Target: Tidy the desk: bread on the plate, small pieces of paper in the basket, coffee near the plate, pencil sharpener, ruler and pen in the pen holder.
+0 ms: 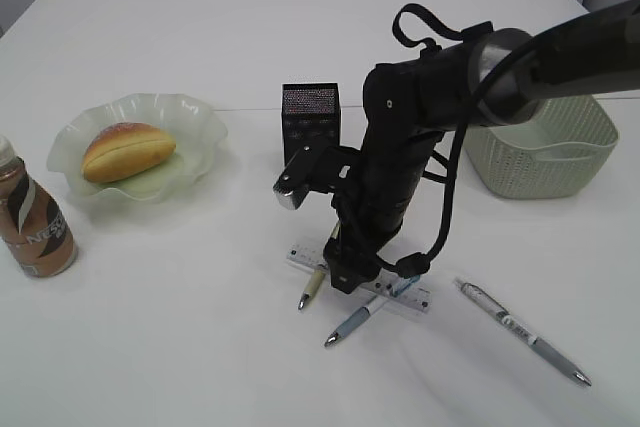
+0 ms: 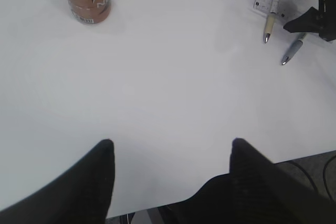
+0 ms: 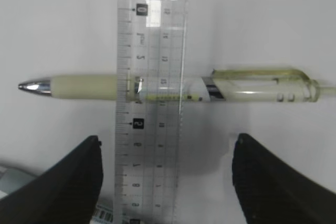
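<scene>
right hand [image 3: 165,153] jaws spread, over ruler | clear flat ruler [image 3: 151,108] crosses cream pen [image 3: 173,88], bench 6 o'clock | left hand [image 2: 170,153] open, empty | glossy bun [image 1: 128,150] on wavy plate [image 1: 195,127], 9 o'clock

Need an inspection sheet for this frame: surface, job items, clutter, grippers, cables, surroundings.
Surface: white table.
Job items: bread on plate; coffee bottle left of the plate; clear ruler crossing pale pen; two more pens; pen holder; basket. Sharpener, paper: nothing seen.
Clutter: nothing seen.
Grippers: right gripper open over the ruler; left gripper open, empty.
Cables: black loops on the right arm.
Surroundings: pale wall panels.
</scene>
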